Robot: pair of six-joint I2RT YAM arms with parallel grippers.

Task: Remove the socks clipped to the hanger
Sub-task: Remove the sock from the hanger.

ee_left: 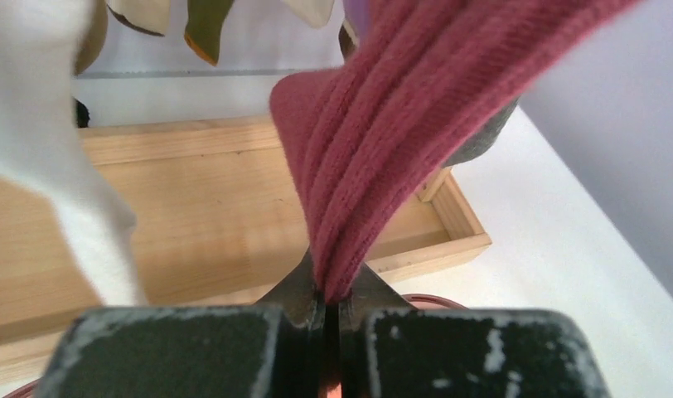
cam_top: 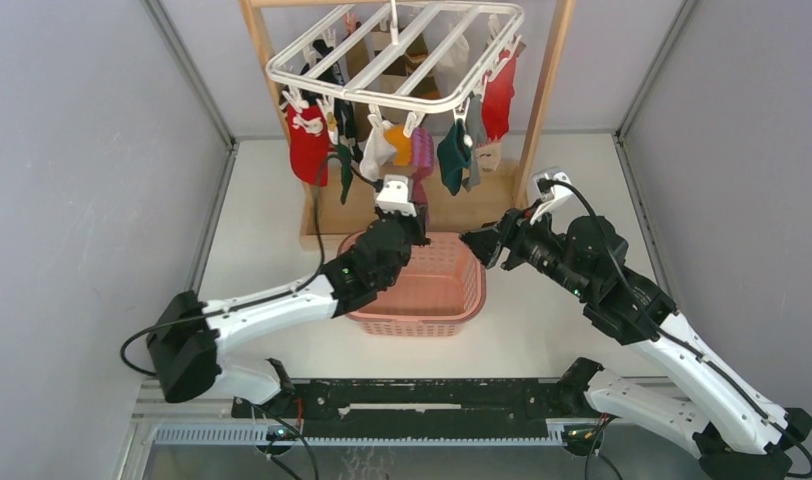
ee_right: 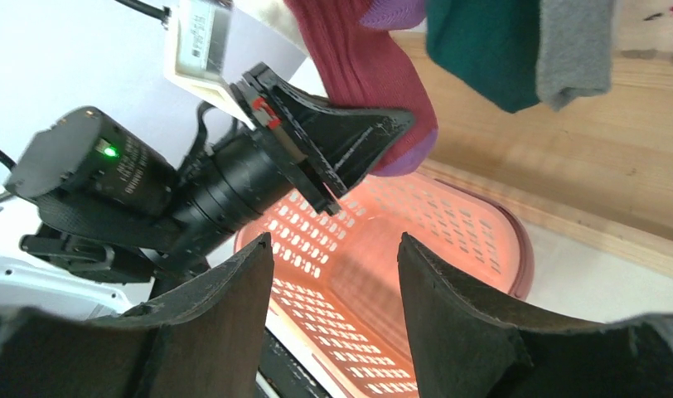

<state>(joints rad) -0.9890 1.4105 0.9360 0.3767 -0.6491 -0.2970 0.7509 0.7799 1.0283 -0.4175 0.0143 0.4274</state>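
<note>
The white hanger [cam_top: 402, 60] hangs from the wooden rack, with several socks clipped along its rim: red [cam_top: 309, 145], white [cam_top: 377, 155], orange [cam_top: 399, 145], teal [cam_top: 453, 155], grey [cam_top: 474, 130] and another red [cam_top: 498, 95]. My left gripper [cam_top: 419, 222] is shut on the lower end of the magenta sock [ee_left: 383, 149], which stretches up from its jaws [ee_right: 350, 75]. My right gripper [cam_top: 472, 243] is open and empty over the pink basket [ee_right: 449, 249], to the right of the left gripper.
The pink basket [cam_top: 422, 290] stands in front of the wooden rack's base tray [ee_left: 234, 199]. The rack's uprights [cam_top: 547, 90] flank the hanger. Grey walls close in the left and right sides.
</note>
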